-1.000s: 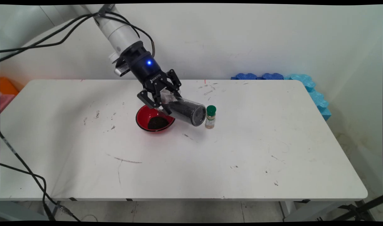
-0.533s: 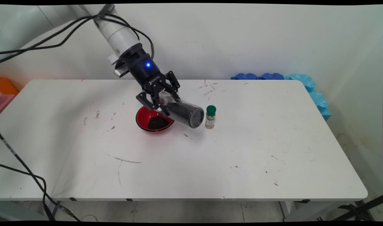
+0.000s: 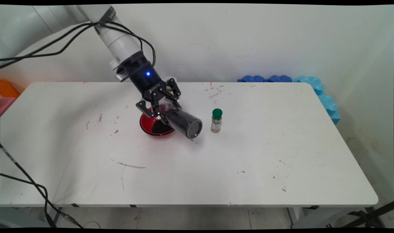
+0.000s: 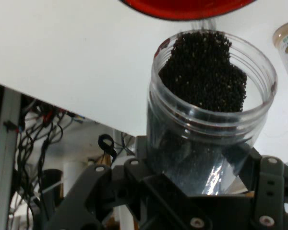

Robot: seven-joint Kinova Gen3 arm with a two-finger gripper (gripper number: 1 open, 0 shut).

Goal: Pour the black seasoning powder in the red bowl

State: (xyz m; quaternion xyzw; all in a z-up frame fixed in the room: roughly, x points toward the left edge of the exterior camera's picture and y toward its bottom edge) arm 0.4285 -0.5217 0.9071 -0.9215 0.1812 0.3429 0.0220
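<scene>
Jar (image 3: pixel 183 122) of black grains lies tilted in the gripper (image 3: pixel 161 108), which clamps it near the mouth above the red bowl (image 3: pixel 147 124), so it needs a firm hold, well clear of the bottle (image 3: pixel 216 120).

Clear jar (image 3: pixel 183 121) of black grains, tilted over red bowl (image 3: pixel 149 125).
</scene>
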